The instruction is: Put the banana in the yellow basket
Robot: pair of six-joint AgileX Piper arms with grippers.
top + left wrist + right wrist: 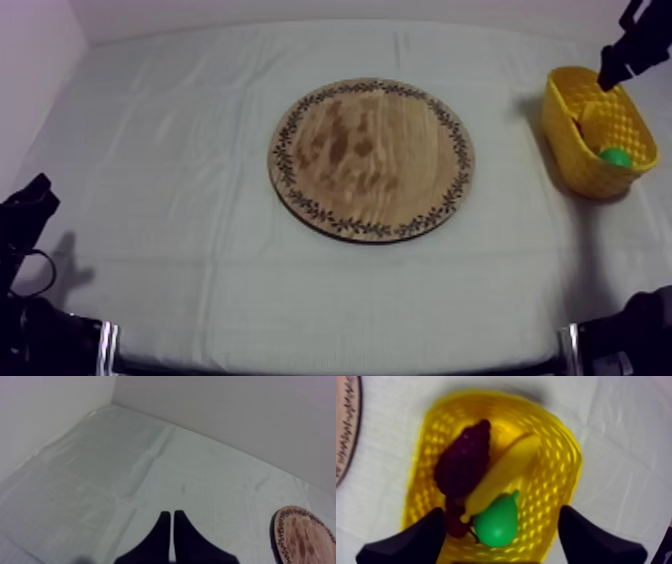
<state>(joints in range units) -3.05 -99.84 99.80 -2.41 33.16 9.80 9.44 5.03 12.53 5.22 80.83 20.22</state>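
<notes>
The smooth yellow banana (503,471) is lying in the yellow mesh-walled basket (561,446) at the table's (170,150) right edge, half hiding a small red fruit (455,522), beside knobbly purple grapes (463,458) and a glossy green pear (497,522). The right tool (501,510) is hovering released above; the left tool (171,514) is sitting clenched.

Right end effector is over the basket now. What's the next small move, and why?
Probably lift the right end effector straight up, clear of the basket. Its fingers are apart with nothing between them, the banana already lies in the basket between the grapes and the pear, and the board holds no fruit, so the job looks done.
</notes>
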